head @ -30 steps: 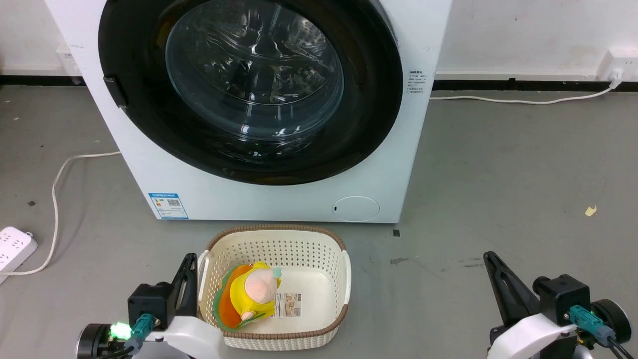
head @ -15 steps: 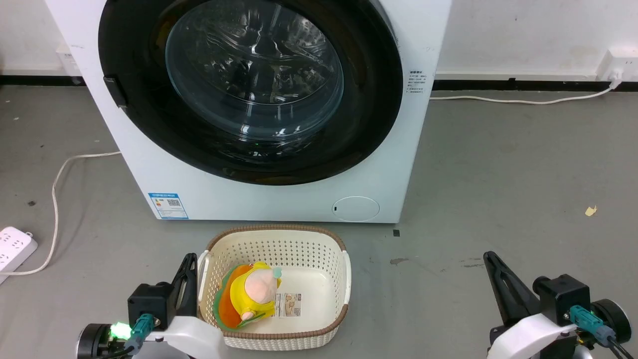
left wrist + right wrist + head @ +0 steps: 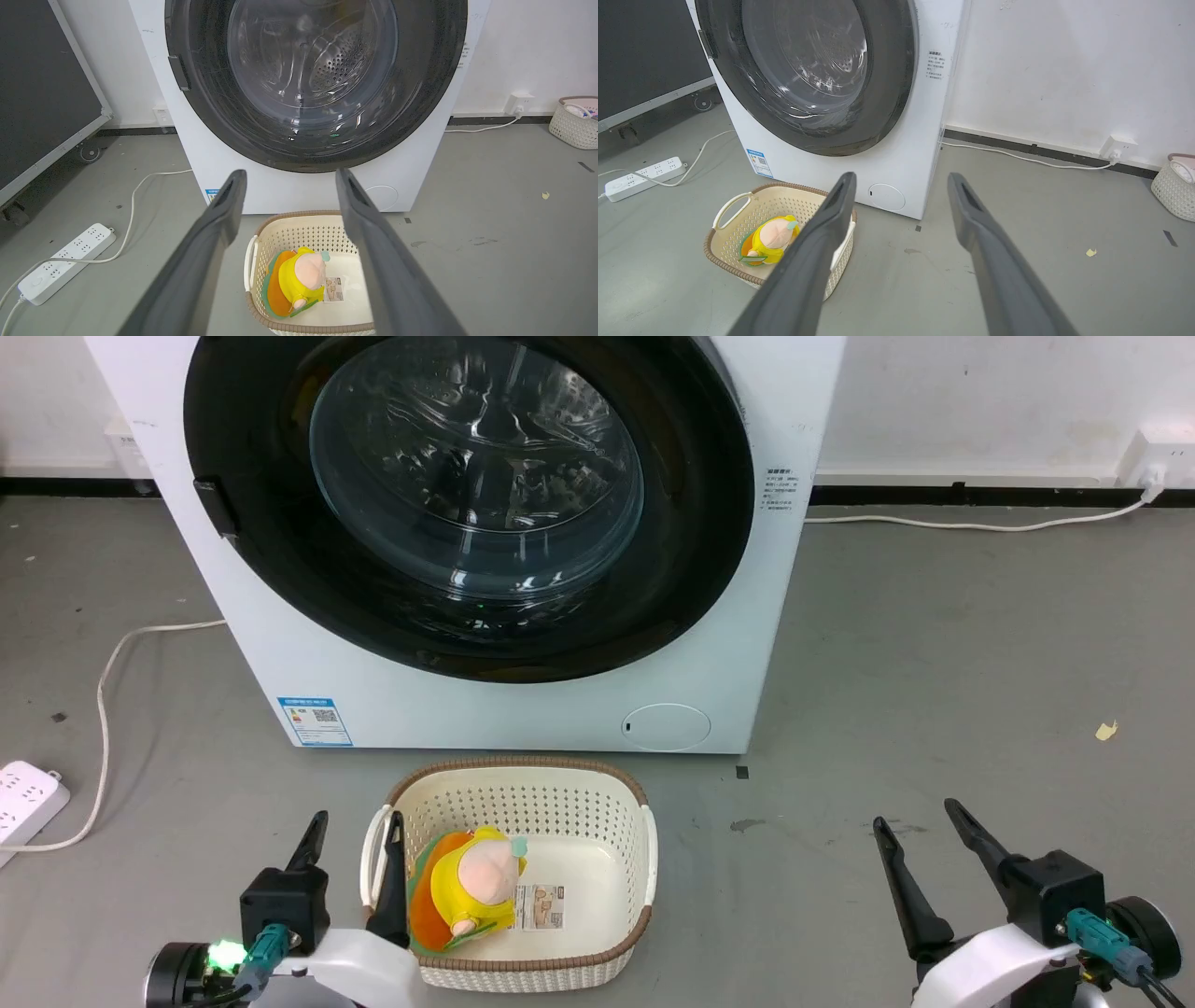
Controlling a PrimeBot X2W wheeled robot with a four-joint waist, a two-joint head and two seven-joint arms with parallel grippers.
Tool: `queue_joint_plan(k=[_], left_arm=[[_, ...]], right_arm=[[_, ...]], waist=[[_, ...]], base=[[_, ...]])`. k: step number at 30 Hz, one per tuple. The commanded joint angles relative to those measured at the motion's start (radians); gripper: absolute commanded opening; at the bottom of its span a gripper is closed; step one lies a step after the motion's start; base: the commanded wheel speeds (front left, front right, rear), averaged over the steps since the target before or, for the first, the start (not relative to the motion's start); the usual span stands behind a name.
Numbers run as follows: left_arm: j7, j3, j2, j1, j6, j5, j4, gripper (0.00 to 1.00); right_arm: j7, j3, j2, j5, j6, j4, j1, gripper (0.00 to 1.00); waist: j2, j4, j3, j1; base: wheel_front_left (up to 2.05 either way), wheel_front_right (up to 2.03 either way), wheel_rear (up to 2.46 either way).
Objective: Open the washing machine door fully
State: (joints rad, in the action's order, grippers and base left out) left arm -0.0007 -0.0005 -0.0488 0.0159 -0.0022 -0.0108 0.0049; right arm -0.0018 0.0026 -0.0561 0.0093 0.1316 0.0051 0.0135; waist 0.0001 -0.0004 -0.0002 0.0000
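The washing machine (image 3: pixel 523 709) is a white box standing against the wall. Its round glossy black door (image 3: pixel 695 523) lies flush against the front, shut, with the steel drum showing through the glass bowl. A small dark latch tab (image 3: pixel 217 509) sits on the door's left edge. My left gripper (image 3: pixel 358 819) is open and empty, low at the left beside the basket, far short of the door. My right gripper (image 3: pixel 914 813) is open and empty over bare floor at the lower right. The left wrist view looks between my left gripper (image 3: pixel 290 172) at the door (image 3: pixel 430 93). My right gripper (image 3: pixel 902 175) points past the machine's right front corner.
A cream perforated basket (image 3: pixel 646 859) holding a yellow plush toy (image 3: pixel 478 882) stands on the floor just before the machine. A white power strip (image 3: pixel 28 798) and its cable lie at the left. A dark wheeled panel (image 3: pixel 42 84) stands left; another basket (image 3: pixel 577 128) far right.
Both grippers have gone from shut to open, their fingers now spread apart. The arms, the door and the basket stay where they were.
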Motion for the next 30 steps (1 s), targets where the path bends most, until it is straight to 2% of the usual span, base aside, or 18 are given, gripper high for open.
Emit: queue_joint_plan(k=[1,21,30], left_arm=[[-0.009,-0.004,0.0,0.0,0.002,-0.002,0.002,1.0],[-0.049,-0.022,0.0,-0.002,0.011,-0.011,0.004,1.0],[-0.068,-0.035,0.0,-0.021,0.016,-0.016,-0.002,1.0]], right_arm=[[-0.009,0.0,0.0,0.007,0.0,0.001,0.0,1.0],[-0.049,0.002,0.0,0.022,0.0,-0.005,-0.016,1.0],[-0.067,0.011,-0.025,0.051,0.0,-0.006,-0.076,1.0]], waist=[[-0.0001,0.0,0.0,0.0],[-0.0001,0.006,0.019,0.0],[-0.0001,0.019,0.059,0.0]], base=[[0.0,0.0,0.0],[0.0,0.0,0.0],[0.0,0.0,0.0]])
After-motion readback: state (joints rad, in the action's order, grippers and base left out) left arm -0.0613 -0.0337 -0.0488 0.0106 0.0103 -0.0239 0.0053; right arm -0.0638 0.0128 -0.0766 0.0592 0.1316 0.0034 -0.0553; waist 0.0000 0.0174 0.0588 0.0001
